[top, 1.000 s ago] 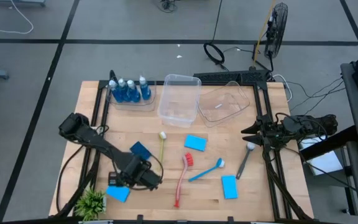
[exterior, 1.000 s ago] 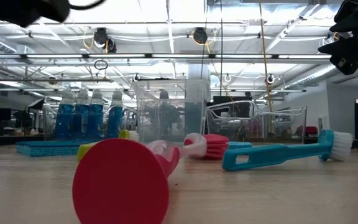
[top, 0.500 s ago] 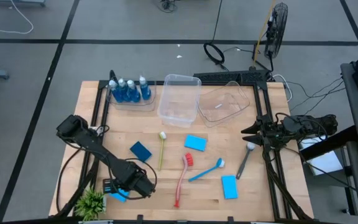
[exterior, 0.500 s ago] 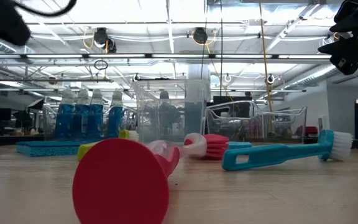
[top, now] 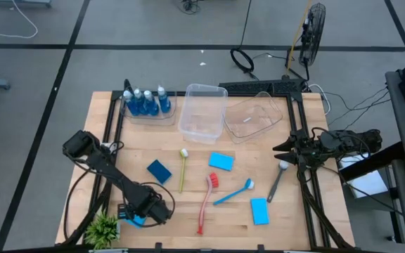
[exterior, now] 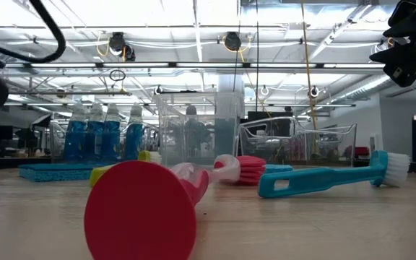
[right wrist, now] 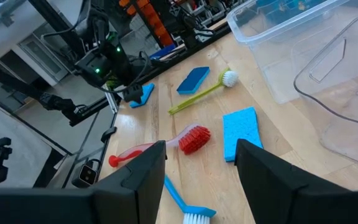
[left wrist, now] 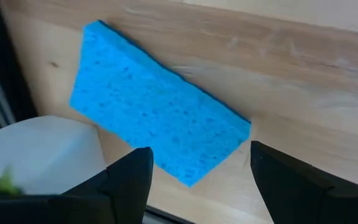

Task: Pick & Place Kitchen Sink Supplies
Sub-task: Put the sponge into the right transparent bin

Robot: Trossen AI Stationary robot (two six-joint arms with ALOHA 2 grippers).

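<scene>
High view: wooden table with two clear tubs side by side at the far edge, empty as far as shows. Far left corner: a small clear tray with four bottles of blue liquid.

Four dish brushes on the middle and right of the table: red brush, blue brush, yellow-green brush, grey brush near the right edge. Brushes well apart from the tubs.

Four blue sponges: dark one left of centre, one at centre, one toward the near right, one at the near left edge. One green plant at the near left corner, just beside that last sponge.

Left gripper sits low over the near-left sponge, fingers spread wide; left wrist view shows the sponge lying flat on the wood between and beyond the fingers, not gripped.

Right gripper hangs by the right edge above the grey brush, fingers parted, holding nothing.

Change from a second ago: left gripper was nearer the dark sponge, has since moved toward the near left corner, onto the corner sponge. Right arm unchanged. All supplies lie where they did.
</scene>
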